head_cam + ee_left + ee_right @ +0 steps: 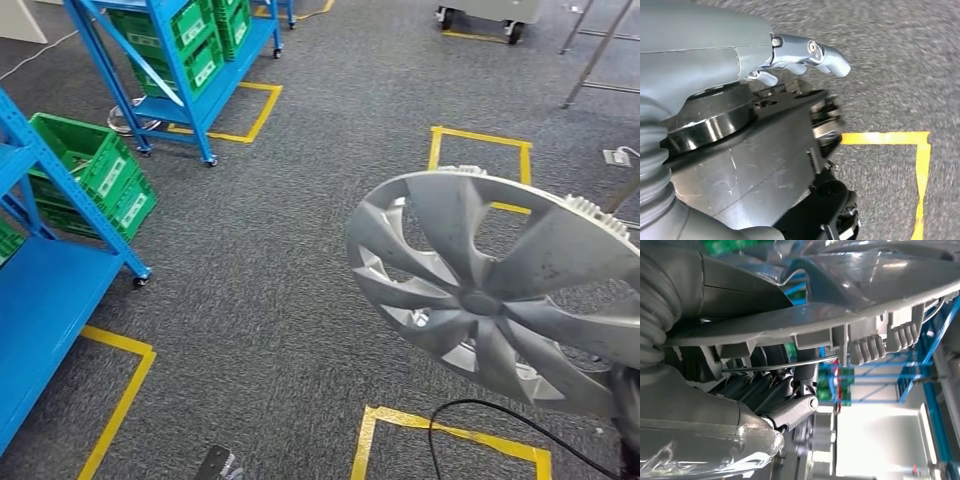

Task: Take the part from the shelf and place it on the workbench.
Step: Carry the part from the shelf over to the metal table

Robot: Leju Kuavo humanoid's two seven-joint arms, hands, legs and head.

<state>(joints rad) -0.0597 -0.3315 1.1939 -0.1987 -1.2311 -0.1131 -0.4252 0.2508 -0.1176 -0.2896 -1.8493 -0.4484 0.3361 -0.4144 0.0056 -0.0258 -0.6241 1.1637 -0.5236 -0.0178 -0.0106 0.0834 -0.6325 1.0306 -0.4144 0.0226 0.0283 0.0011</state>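
Observation:
The part is a silver wheel cover with curved spokes. It hangs tilted above the grey carpet at the right of the head view. In the right wrist view my right hand grips its rim, with the grey thumb on one face and the dark fingers on the clipped underside. My left hand hangs beside my body over the carpet, a silver finger stretched out and nothing in it.
A blue shelf stands at the left with green crates beside it. Another blue rack with crates is further back. Yellow tape squares mark the carpet. A black cable lies near my feet. A wheeled cart stands far back.

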